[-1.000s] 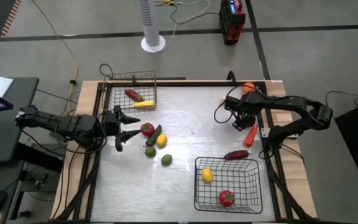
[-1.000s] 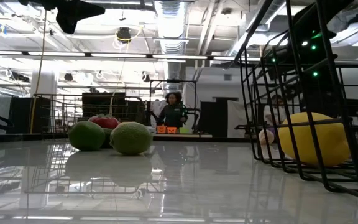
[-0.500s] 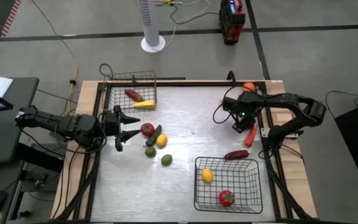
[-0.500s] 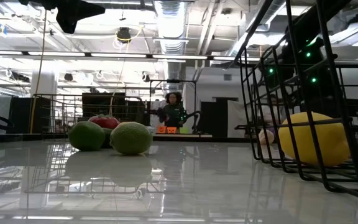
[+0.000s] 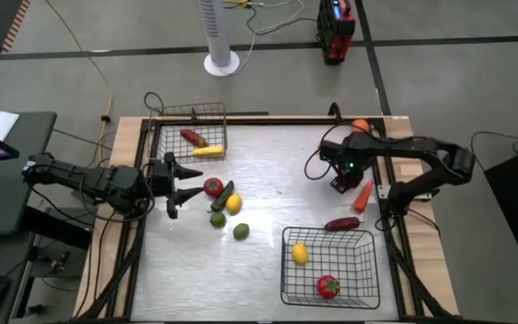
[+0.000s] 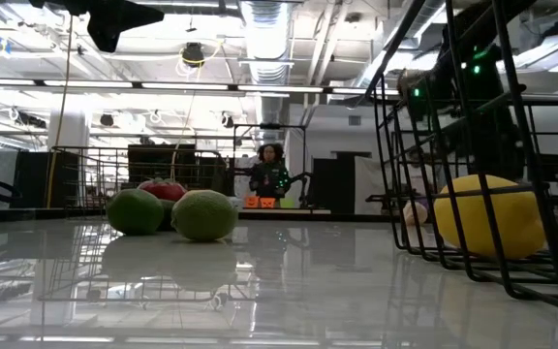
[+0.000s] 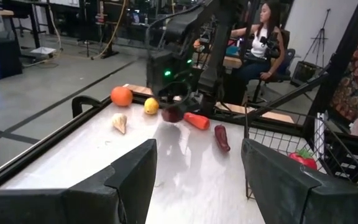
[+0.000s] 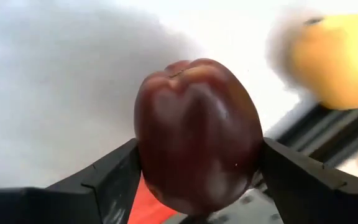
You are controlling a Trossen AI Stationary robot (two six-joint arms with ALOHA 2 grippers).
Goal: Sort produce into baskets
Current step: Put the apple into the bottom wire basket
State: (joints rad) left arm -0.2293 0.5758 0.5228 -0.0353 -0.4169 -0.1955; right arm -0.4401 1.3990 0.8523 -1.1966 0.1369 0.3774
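Observation:
My right gripper (image 5: 340, 183) at the table's far right is shut on a dark red apple (image 8: 197, 130), also in the left wrist view (image 7: 173, 114). My left gripper (image 5: 183, 187) is open and empty at the left edge, next to a red tomato (image 5: 212, 186), a dark green cucumber (image 5: 224, 196), a lemon (image 5: 234, 203) and two limes (image 5: 217, 219) (image 5: 241, 230) on the table. The grey basket (image 5: 192, 112) holds a long red and a yellow piece. The black basket (image 5: 367, 270) holds a lemon (image 5: 299, 254) and a red piece (image 5: 328, 286). My right gripper pinches the apple's two opposite sides (image 8: 143, 143) between its two fingers (image 8: 104, 186). The fingers come from above, pointing down. The apple's side faces the wrist camera. Whether the apple is clear of the table, I cannot tell.
An orange carrot (image 5: 363, 195) and a maroon piece (image 5: 342, 223) lie near my right gripper. An orange (image 7: 122, 96), a small yellow piece (image 7: 151, 106) and a pale garlic (image 7: 120, 122) lie at the far right corner. A seated person (image 7: 260, 43) is beyond the table.
My right gripper has shifted a little toward the table's left edge with the dark red apple between its fingers. My left arm has kept still.

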